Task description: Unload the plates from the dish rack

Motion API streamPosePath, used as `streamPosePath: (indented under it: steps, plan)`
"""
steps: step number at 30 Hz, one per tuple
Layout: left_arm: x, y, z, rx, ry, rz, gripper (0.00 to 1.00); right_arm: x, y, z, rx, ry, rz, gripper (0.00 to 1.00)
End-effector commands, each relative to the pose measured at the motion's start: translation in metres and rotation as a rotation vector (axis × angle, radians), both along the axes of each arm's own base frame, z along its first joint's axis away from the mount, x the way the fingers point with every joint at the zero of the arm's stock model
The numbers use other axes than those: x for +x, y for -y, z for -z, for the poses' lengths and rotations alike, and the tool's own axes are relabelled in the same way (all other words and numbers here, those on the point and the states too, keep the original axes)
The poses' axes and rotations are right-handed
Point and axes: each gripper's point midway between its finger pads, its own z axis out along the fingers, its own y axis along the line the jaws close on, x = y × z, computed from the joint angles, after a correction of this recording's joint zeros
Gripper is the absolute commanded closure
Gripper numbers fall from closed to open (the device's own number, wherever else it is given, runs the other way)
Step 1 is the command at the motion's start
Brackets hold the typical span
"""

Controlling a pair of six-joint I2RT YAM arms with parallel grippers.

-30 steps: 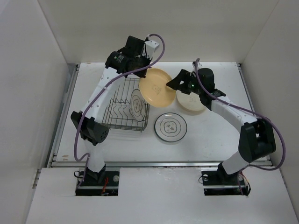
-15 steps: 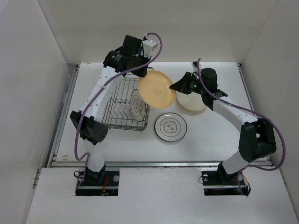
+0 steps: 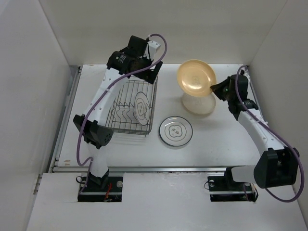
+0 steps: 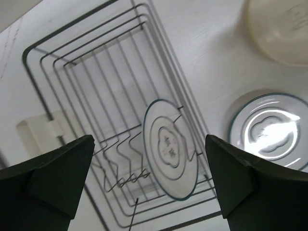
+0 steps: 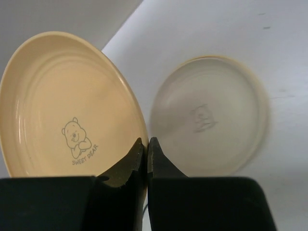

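Observation:
My right gripper (image 3: 215,88) (image 5: 146,142) is shut on the rim of a yellow-tan plate (image 3: 196,77) (image 5: 67,106). It holds the plate tilted in the air above the far right of the table. Below it a cream plate (image 3: 197,105) (image 5: 209,115) lies flat. My left gripper (image 3: 150,72) (image 4: 149,139) hangs open and empty over the far end of the black wire dish rack (image 3: 126,130) (image 4: 86,72). One white plate with dark rings (image 3: 141,108) (image 4: 171,147) stands on edge in the rack. A teal-rimmed plate (image 3: 175,131) (image 4: 269,130) lies on the table right of the rack.
A small cream-coloured piece (image 4: 41,130) sits on one side of the rack. White walls close in the table at the back and both sides. Purple cables loop off both arms.
The right gripper shut on the yellow-tan plate's rim, the left gripper opened and let it go. The right arm then carried the plate right, over the cream plate.

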Motion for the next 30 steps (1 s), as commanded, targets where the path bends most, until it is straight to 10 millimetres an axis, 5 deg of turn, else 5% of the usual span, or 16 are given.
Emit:
streamPosePath:
  steps: [1,7,12,14,15,20,30]
  plan:
    - [-0.006,-0.046,0.02,0.234,-0.044,-0.09,0.0,-0.024,0.062,0.045,-0.132,-0.193,0.308,1.0]
    - [-0.025,-0.07,0.087,0.417,-0.224,-0.1,0.0,-0.027,0.071,0.091,-0.202,-0.309,0.326,1.0]
    - [-0.032,-0.075,0.117,0.482,-0.319,-0.099,0.0,-0.027,0.077,0.117,-0.262,-0.403,0.334,1.0]
    - [-0.038,-0.076,0.127,0.492,-0.353,-0.088,0.02,-0.022,0.076,0.13,-0.302,-0.414,0.293,0.91]
    - [-0.036,-0.074,0.134,0.487,-0.363,-0.081,0.05,-0.017,0.076,0.132,-0.31,-0.407,0.286,0.77]
    - [-0.035,-0.075,0.143,0.485,-0.39,-0.091,0.23,-0.013,0.073,0.164,-0.356,-0.489,0.23,0.6]
    - [-0.04,-0.072,0.16,0.474,-0.461,-0.069,0.67,-0.008,0.061,0.172,-0.358,-0.494,0.133,0.55]
